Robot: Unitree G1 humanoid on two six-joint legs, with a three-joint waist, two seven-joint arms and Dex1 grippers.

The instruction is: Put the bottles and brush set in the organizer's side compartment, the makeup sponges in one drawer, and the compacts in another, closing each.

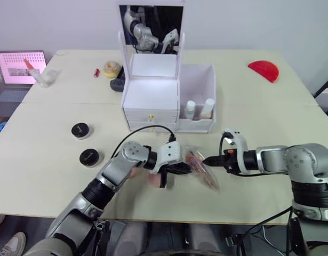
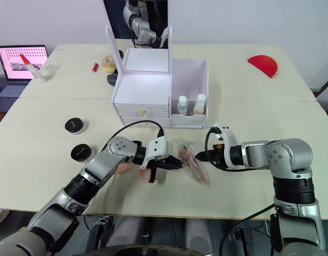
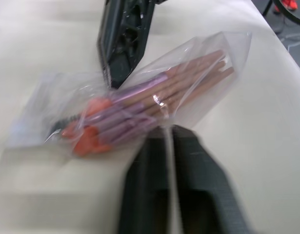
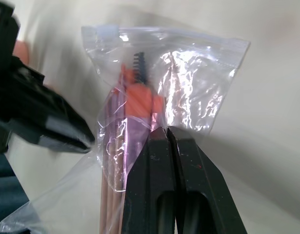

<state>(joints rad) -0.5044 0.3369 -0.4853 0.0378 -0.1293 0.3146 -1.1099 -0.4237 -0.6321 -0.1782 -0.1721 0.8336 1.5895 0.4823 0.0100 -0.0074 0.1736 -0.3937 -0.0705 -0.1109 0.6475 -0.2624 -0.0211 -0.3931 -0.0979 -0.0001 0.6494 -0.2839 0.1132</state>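
— Location of the brush set (image 1: 202,169)?
— Held just off the table (image 1: 260,202), near the front edge, between the left gripper (image 1: 181,166) and the right gripper (image 1: 208,160). Clear pouch, orange-pink tips bunched at one end (a dark spiral brush head among them, seen from the right wrist).

— State of the right gripper?
— Fingers (image 4: 159,165) pressed together, pinching the pouch's plastic beside the orange tips. Clamped on the brush set.

— And the left?
— Fingers (image 3: 189,161) drawn close with only a sliver of gap, the pouch's film edge caught between them at the handle end. Gripping the same pouch from the opposite side, the right gripper's dark fingers visible just beyond it.

— Position of the organizer (image 1: 153,101)?
— Farther back on the table, behind both grippers, mirror (image 1: 152,29) upright. Both gold-knobbed drawers (image 1: 151,121) shut.

— Contents of the side compartment (image 1: 198,80)?
— The bottles (image 1: 199,109), two, white-capped, standing side by side against the lower front wall.

— The remaining items?
— The compacts (image 1: 85,144), two black discs, well apart from the pouch, on the robot's left (one nearer the organizer, one nearer the front edge). Something pink (image 1: 153,178) under the left wrist, mostly hidden, identity unclear. Red semicircular piece (image 1: 263,70) at the far right of the table.
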